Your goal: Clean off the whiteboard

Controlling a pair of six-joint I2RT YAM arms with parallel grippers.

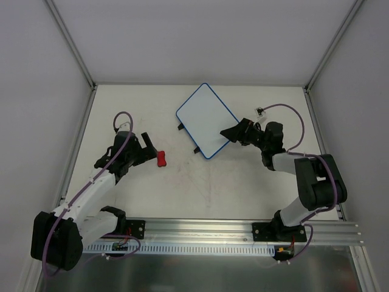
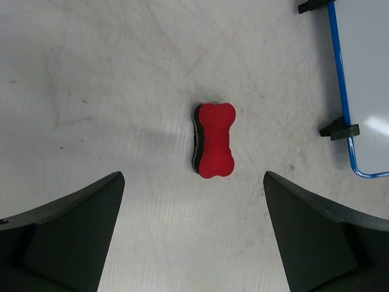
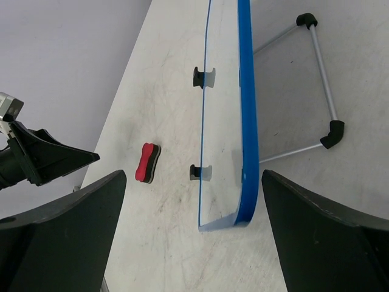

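Note:
The whiteboard lies tilted at the table's back middle, white with a blue rim and no marks showing. In the right wrist view the whiteboard is seen edge-on, propped on a wire stand, two black tabs on its lower edge. My right gripper is open, and its fingers straddle the board's near corner without gripping it. The red eraser lies flat on the table, left of the board. My left gripper is open just short of the eraser, nothing between its fingers.
White enclosure walls close in the table on three sides, with metal posts at the back corners. An aluminium rail carrying both arm bases runs along the near edge. The table surface is scuffed.

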